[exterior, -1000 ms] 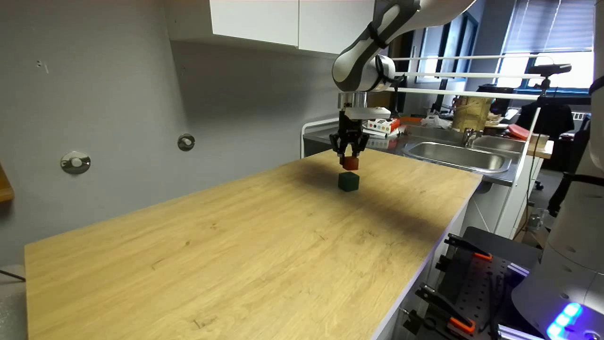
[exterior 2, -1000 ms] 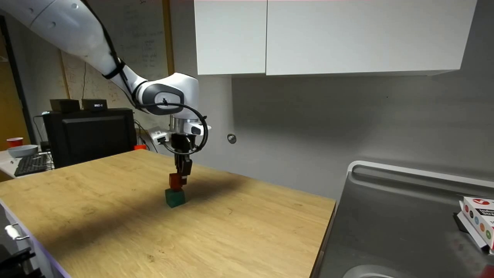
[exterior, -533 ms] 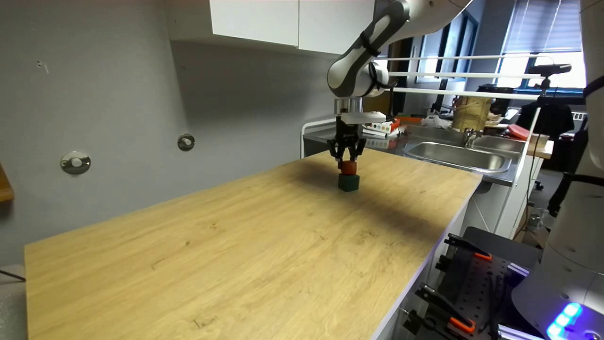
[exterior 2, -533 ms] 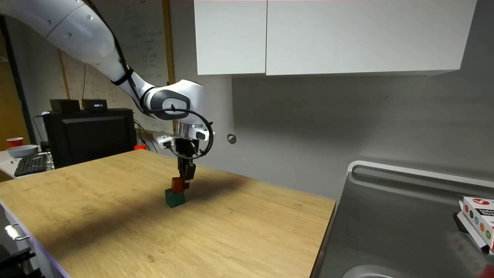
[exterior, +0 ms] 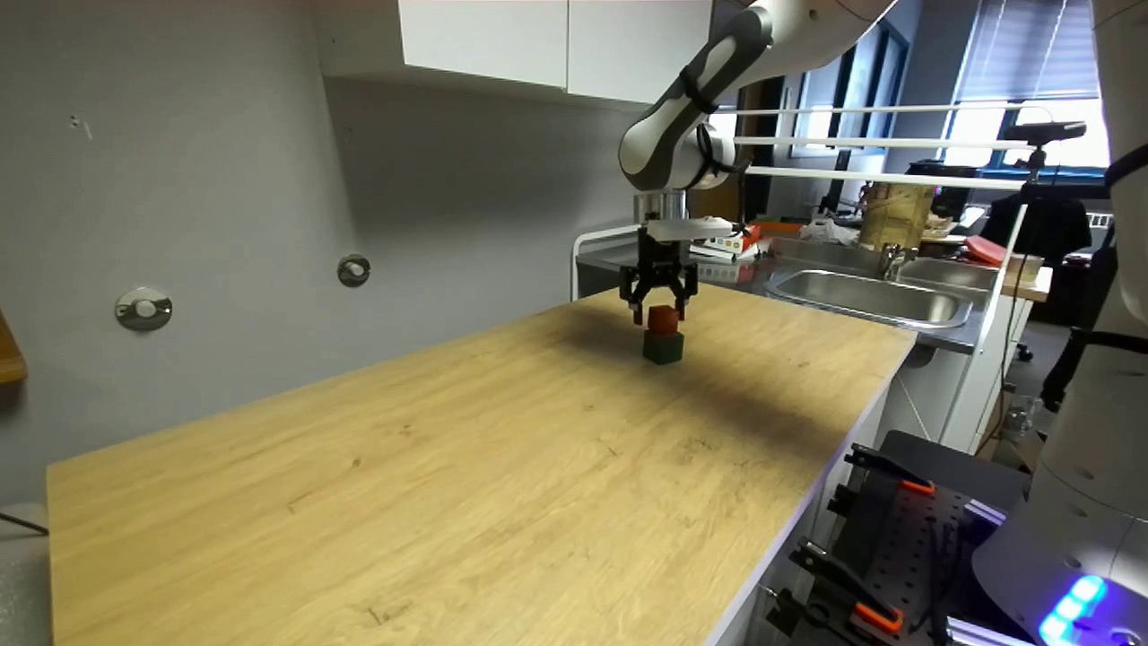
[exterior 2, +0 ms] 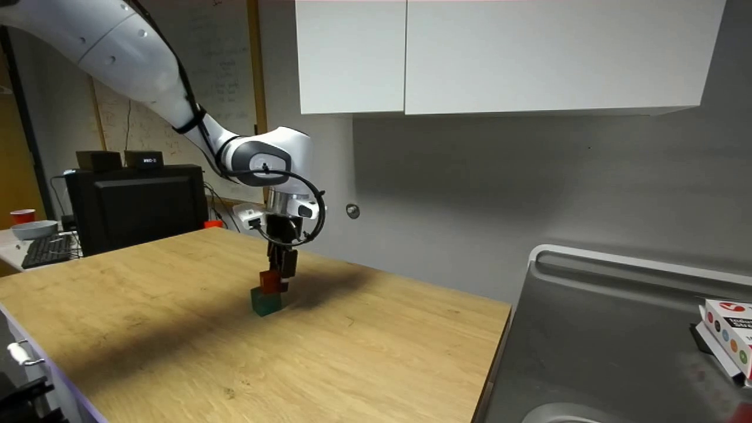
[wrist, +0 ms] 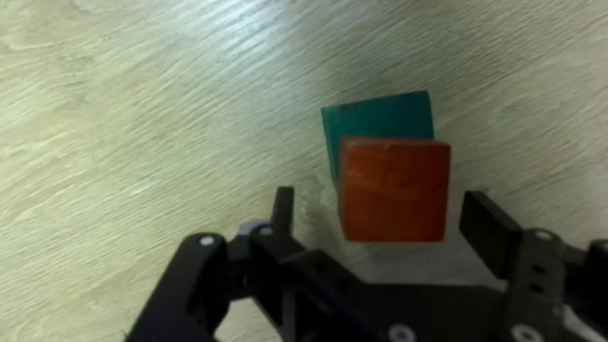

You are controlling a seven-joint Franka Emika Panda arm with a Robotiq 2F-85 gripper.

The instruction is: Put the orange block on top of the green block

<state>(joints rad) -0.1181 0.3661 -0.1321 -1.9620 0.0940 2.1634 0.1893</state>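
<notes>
The orange block sits on the green block in both exterior views, the green one standing on the wooden table. Seen from the wrist, the orange block overlaps the green block, turned slightly against it; part of the green top shows beyond its far edge. My gripper is open around the orange block, with a visible gap between each finger and the block's sides. In an exterior view the orange block stands a little off centre on the green block, partly in front of the fingers.
The wooden table stretches away from the stack, with a wall behind it. White cabinets hang above. Beyond the table's end lies a metal counter with a sink and a printed box.
The gripper has come down with the orange block, which now rests on the green block. Its fingers have since spread apart and let go of the orange block.
</notes>
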